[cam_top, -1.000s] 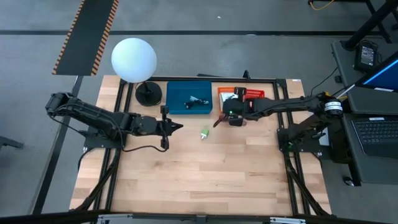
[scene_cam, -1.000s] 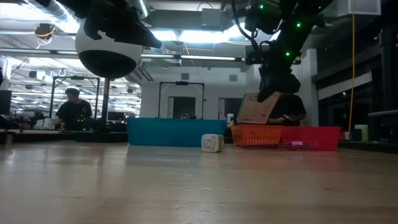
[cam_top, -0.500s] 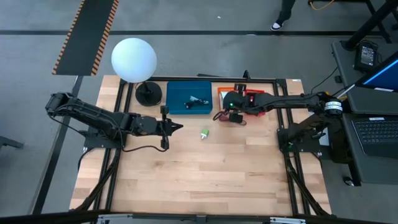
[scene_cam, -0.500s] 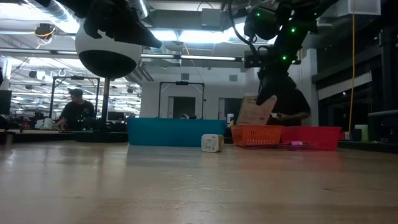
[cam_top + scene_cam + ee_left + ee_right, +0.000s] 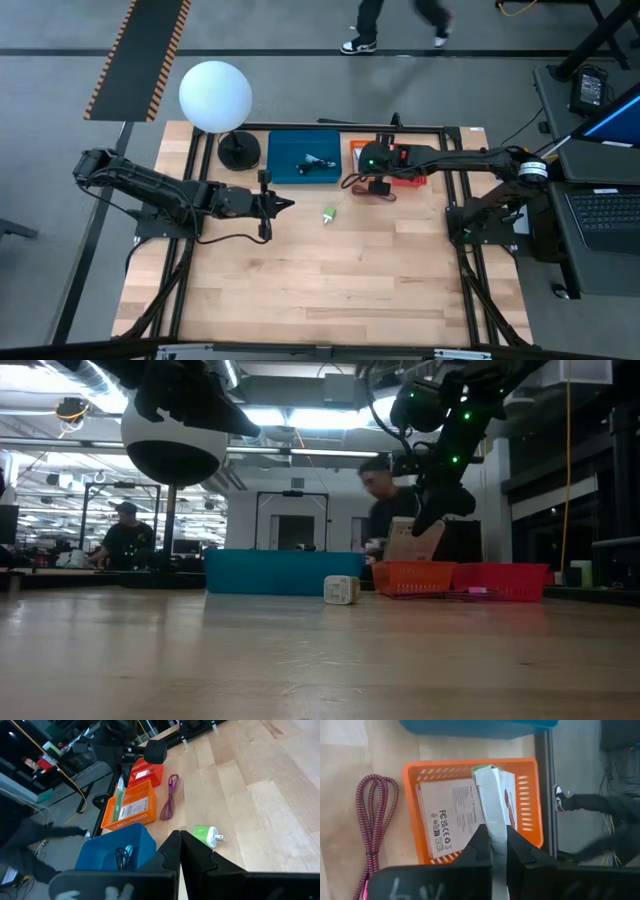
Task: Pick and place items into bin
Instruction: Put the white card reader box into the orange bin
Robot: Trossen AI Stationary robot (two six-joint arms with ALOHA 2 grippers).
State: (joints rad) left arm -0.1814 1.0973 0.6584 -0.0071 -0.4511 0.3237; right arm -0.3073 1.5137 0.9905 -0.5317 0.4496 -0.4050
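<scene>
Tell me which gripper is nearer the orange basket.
Right. The right gripper hangs directly over the orange basket, shut on a white card. The left gripper sits shut across the table, beyond the green plug.

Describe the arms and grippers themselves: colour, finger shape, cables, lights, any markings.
Both arms are dark, jointed, near-black. The left gripper has two slim dark fingers tapering to points. The right gripper has matching dark fingers. The right arm's wrist carries small green lights and a looping black cable. White scrawled marks show on the right wrist body.
</scene>
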